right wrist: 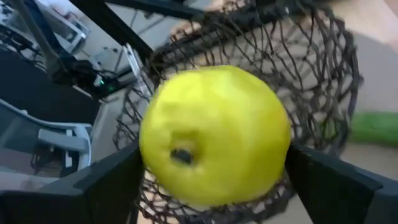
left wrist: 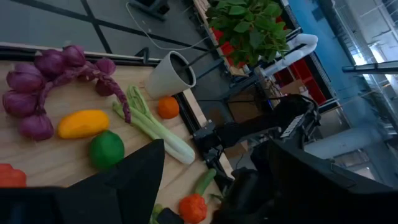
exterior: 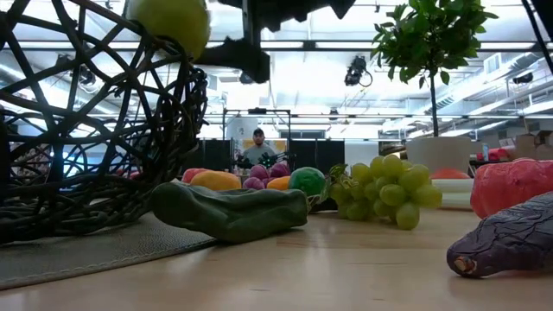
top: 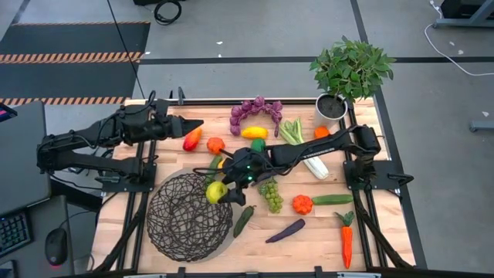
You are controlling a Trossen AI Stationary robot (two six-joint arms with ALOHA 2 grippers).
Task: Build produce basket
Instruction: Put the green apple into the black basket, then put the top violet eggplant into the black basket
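The right wrist view showed the right gripper (right wrist: 214,180) opened wide around the yellow apple (right wrist: 214,134), at the basket's (right wrist: 323,81) upper-right rim; it needed to let go farther inside.

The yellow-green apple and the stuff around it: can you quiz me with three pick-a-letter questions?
1. Where is the round yellow-green toy apple?
A. over the dark wire mesh basket's rim
B. beside the white pot
C. on the floor

2. What colour is the long toy carrot?
A. blue
B. orange
C. white

3. Where is the left gripper?
A. inside the basket
B. above the table's far side, away from the basket
C. on the carrot

Answers: A, the right gripper has it between its fingers at the rim; B, orange with a green top; B, it hangs near the red pepper.
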